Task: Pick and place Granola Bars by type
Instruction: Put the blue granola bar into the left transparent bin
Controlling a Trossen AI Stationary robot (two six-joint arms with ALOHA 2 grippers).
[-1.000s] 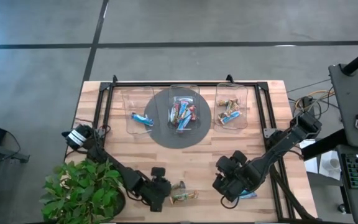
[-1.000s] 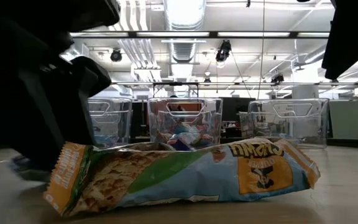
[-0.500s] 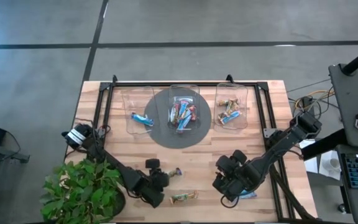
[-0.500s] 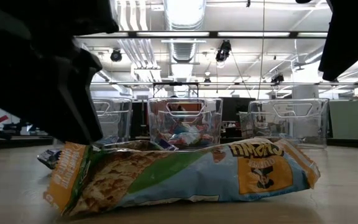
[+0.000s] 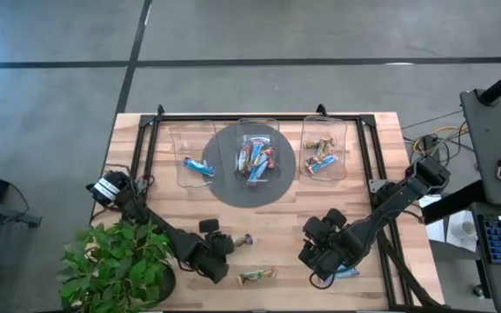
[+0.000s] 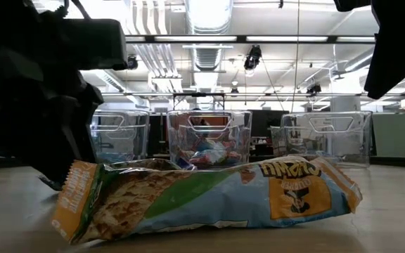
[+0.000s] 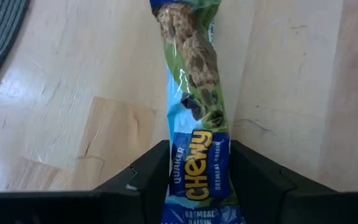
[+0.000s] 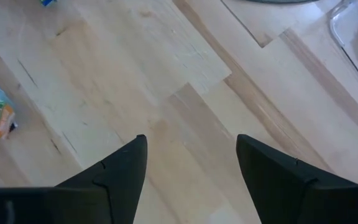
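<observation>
Left jaws, low over the near worktop, stand parted around one end of a Quaker Chewy bar; its free end points toward my right arm. Right jaws hover near the worktop's right front, parted and holding nothing. A second bar, green and blue, lies flat between both jaws, near the front edge. Another blue bar lies under my right arm; remaining bars sit in three clear bins along the far side: one blue bar in the left bin, several each in the middle and right bins
</observation>
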